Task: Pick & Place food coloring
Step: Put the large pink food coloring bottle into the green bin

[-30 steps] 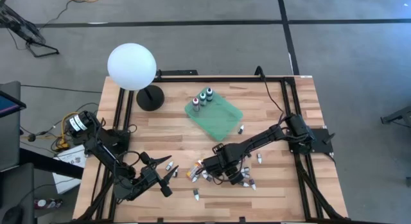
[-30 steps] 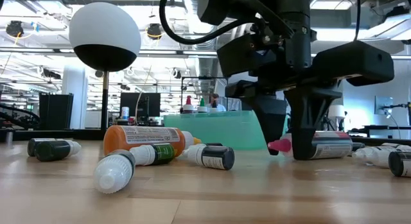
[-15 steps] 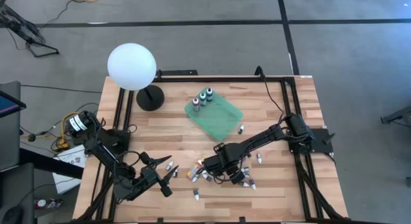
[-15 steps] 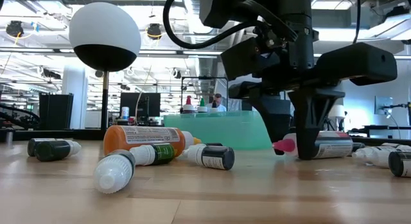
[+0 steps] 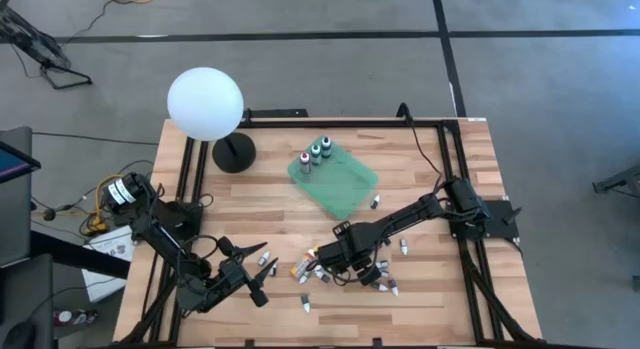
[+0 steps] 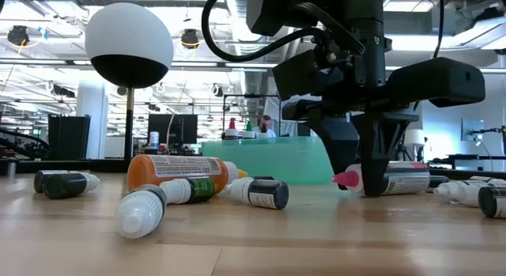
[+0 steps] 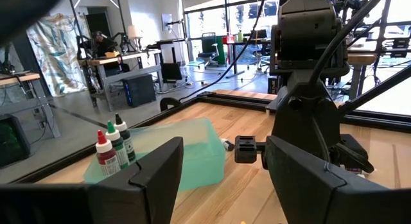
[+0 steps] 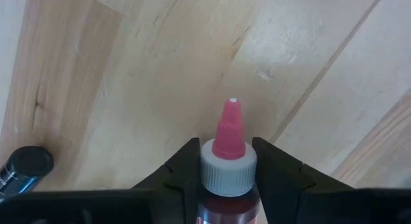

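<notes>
The right hand (image 6: pixel 365 189) is reaching down to the bench (image 5: pixel 420 204) among the scattered food coloring, and its fingers are pressing on both sides of a lying pink-tipped bottle (image 8: pixel 228 153). The left hand (image 5: pixel 262 277) is waiting partly open and empty near the front left. Three bottles (image 5: pixel 317 151) are standing in the green tray (image 5: pixel 350 184).

A white globe lamp on a black base (image 5: pixel 206 106) stands at the wooden table's (image 5: pixel 430 309) far left. A green square tray (image 5: pixel 340 184) sits mid-table, three upright capped bottles (image 5: pixel 317 152) in its far corner. Small food coloring bottles (image 5: pixel 305 303) lie scattered nearer the front edge.
</notes>
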`<state>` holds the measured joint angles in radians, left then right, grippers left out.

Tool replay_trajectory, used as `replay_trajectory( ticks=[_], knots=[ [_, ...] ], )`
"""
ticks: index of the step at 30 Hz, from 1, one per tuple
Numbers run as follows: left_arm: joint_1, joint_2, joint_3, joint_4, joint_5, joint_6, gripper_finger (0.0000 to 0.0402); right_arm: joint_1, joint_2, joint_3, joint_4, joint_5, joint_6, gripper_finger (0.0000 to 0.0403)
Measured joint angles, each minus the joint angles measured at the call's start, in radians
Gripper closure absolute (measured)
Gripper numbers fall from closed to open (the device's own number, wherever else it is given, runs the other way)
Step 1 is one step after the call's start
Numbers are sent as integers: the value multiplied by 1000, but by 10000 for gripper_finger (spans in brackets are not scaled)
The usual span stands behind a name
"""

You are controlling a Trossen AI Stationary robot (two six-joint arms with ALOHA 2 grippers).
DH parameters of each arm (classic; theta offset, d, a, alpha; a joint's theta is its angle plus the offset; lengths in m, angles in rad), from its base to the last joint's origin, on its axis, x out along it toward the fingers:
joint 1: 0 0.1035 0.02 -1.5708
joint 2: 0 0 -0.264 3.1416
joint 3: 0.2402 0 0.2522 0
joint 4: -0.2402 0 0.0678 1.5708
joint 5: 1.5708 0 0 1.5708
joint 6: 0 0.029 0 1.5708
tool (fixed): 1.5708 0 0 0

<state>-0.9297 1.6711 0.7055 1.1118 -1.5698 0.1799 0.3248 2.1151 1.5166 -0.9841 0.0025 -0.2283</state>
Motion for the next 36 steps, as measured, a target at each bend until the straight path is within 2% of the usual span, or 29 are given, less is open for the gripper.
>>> replay_trajectory(
  ticks=[8, 16, 22, 30, 36],
  knots=[
    [0, 0, 0, 0, 0, 0, 185, 0, 0, 0, 0, 0, 18, 274],
    [0, 0, 0, 0, 0, 0, 185, 0, 0, 0, 0, -2, 19, 290],
    [0, 0, 0, 0, 0, 0, 185, 0, 0, 0, 1, -4, 43, 270],
    [0, 0, 0, 0, 0, 0, 185, -2, 0, 0, 1, -5, 45, 280],
    [0, 0, 0, 0, 0, 0, 185, -3, 0, 0, 1, -6, 45, 266]
  ],
)
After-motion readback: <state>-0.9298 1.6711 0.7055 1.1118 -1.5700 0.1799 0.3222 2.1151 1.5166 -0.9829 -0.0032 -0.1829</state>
